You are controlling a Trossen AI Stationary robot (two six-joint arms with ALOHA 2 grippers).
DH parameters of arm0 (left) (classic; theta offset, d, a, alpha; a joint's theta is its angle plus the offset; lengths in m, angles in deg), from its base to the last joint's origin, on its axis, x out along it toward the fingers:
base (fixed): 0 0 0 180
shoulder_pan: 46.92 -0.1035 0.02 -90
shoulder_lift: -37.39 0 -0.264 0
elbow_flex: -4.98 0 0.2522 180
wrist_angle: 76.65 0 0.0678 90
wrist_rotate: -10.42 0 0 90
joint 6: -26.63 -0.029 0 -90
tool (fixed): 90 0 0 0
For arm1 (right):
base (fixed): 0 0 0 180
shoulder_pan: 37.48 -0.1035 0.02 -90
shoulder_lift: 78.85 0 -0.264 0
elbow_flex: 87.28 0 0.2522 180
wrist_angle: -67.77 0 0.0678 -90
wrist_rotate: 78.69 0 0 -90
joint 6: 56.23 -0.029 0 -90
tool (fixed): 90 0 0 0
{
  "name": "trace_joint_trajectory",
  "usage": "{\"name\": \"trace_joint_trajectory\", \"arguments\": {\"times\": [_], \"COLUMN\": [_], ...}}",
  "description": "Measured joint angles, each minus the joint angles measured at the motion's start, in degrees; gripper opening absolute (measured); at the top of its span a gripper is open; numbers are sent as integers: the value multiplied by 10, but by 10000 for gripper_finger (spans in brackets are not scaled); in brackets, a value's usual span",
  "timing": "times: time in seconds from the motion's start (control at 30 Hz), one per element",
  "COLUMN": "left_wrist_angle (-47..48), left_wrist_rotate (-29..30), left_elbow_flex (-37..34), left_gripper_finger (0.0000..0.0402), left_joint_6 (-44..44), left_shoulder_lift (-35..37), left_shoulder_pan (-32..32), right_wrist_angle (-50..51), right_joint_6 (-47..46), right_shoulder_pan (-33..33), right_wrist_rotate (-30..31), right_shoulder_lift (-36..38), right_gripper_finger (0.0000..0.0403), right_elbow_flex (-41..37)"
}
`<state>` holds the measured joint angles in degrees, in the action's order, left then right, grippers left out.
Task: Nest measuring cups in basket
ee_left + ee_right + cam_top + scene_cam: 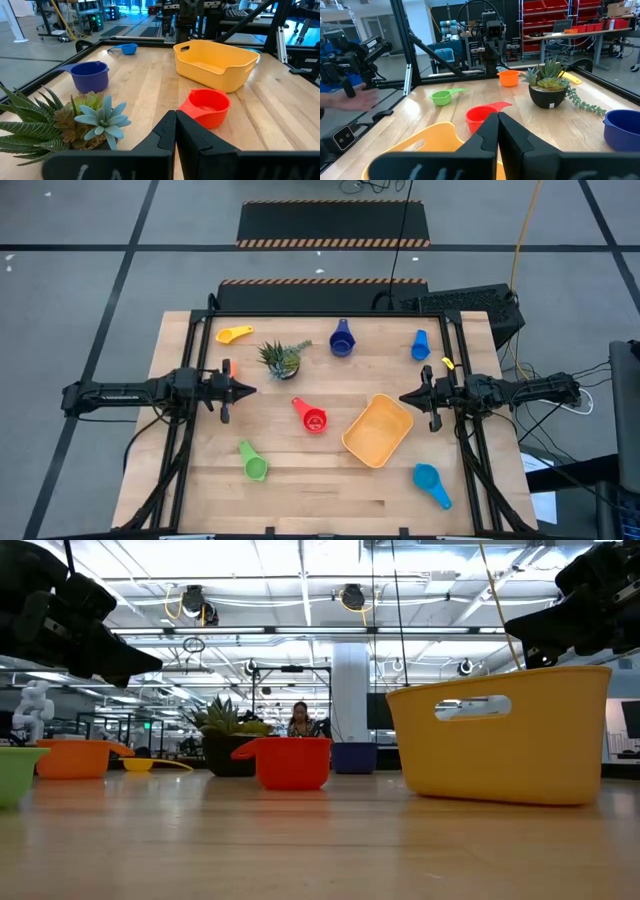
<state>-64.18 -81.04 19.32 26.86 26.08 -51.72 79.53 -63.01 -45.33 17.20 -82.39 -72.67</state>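
The orange-yellow basket (378, 430) stands on its base right of the table's centre. The red cup (313, 417) sits left of it, the green cup (252, 462) nearer the near edge, and the light blue cup (430, 480) near the basket's near corner. Yellow (234, 334), dark blue (342, 339) and blue (420, 345) cups lie along the far side. My left gripper (245, 390) hovers shut at the left, pointing at the red cup (207, 107). My right gripper (405, 397) hovers shut over the basket's far right corner (430, 140).
A spiky potted plant (282, 358) stands between the yellow and dark blue cups, close to my left gripper. A small orange cup (228, 367) lies just beyond the left gripper. Black frame rails run along the table's left, right and far edges. Bare wood lies along the near edge.
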Motion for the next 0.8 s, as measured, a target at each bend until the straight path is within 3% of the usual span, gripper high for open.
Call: {"name": "trace_joint_trajectory", "arguments": {"times": [0.3,0.6,0.8], "left_wrist_angle": [0,-42,-88], "left_wrist_rotate": [0,0,0], "left_elbow_flex": [0,0,0], "left_gripper_finger": [10,10,10], "left_joint_6": [0,2,55], "left_shoulder_lift": [0,0,0], "left_shoulder_pan": [0,0,0], "right_wrist_angle": [-22,-277,-381], "right_joint_6": [30,-72,-37], "right_shoulder_pan": [0,0,0], "right_wrist_rotate": [1,3,1], "right_shoulder_lift": [0,0,0], "right_gripper_finger": [0,0,0], "right_elbow_flex": [0,0,0]}}
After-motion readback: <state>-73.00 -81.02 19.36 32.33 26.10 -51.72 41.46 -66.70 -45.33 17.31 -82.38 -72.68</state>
